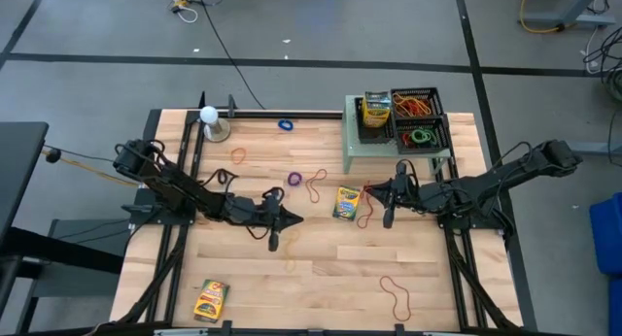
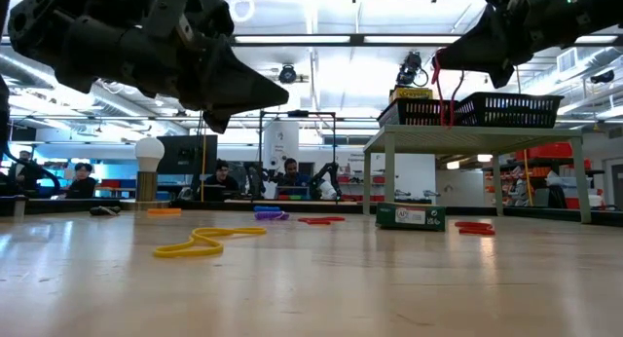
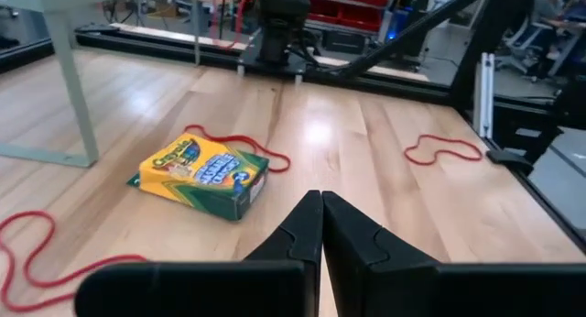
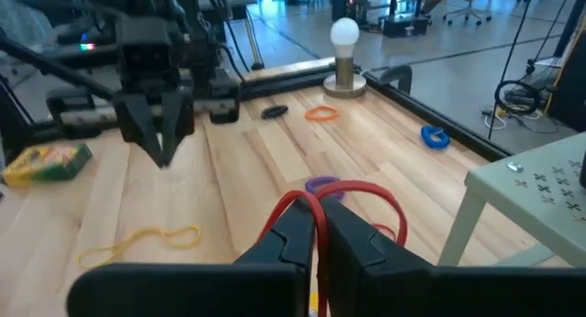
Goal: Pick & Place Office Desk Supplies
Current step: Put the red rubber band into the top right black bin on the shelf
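Closest to the low camera is a yellow band (image 2: pixel 206 241) lying in a squiggle on the table (image 1: pixel 321 278), and everything else I'll place off the crayon box (image 1: pixel 347 203) sitting mid-table. Way off to its left and toward the front edge there's a second box (image 1: pixel 211 299) lying flat. Left gripper (image 1: pixel 283 219) hangs above the wood to the left of the crayon box, fingers pressed together with nothing between them, pointed toward the box. Back-left from the box is a white ball (image 1: pixel 208 114) on its little stand, with an orange band (image 1: pixel 237 154) near it and a blue band (image 1: pixel 286 125) farther along the back edge. Just left of the box you've got a purple band (image 1: pixel 294 180) and a red band (image 1: pixel 317 186) lying loose. Right gripper (image 1: pixel 387 194) is just right of the box and up off the table, fingers pinched tight on a red loop (image 4: pixel 341 200) that dangles down from them. Behind the box stands a pale green shelf (image 1: pixel 352 153) carrying black baskets (image 1: pixel 401 117), one with crayon boxes standing in it, the others holding orange, red and green bands. Front-right of the box another red band (image 1: pixel 394 294) lies near the table's front edge.
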